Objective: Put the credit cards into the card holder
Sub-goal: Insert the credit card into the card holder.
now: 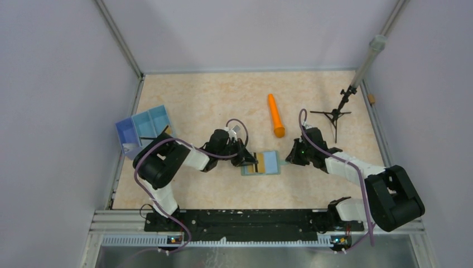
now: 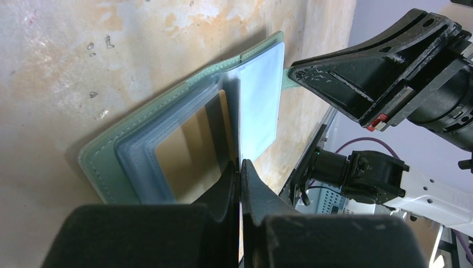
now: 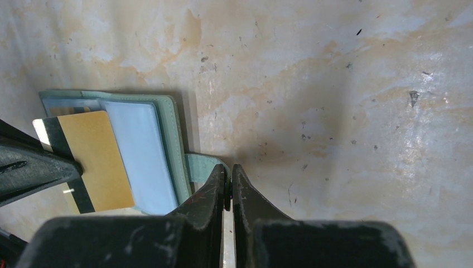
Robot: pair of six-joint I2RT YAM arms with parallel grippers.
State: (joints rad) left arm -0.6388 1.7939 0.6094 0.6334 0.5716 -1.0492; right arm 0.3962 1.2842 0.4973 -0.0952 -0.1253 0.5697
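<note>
The card holder (image 1: 271,163) lies open on the table, grey-green outside (image 2: 103,162) and pale blue inside (image 3: 142,151). A gold credit card (image 1: 260,163) with a dark stripe (image 3: 95,159) lies slanted over its left page. My left gripper (image 1: 249,159) is shut on that card's left end, and in the left wrist view only a thin edge shows between its fingertips (image 2: 241,163). My right gripper (image 1: 290,156) is shut on the holder's green strap tab (image 3: 202,166), its tips (image 3: 228,167) pinching the stud end. Another gold card with a dark stripe is in the holder's left pocket.
An orange cylinder (image 1: 275,115) lies behind the holder. A blue three-compartment tray (image 1: 142,127) stands at the left edge. A black tripod stand (image 1: 334,114) with a slanted pole is at the back right. Walls close in the table on three sides.
</note>
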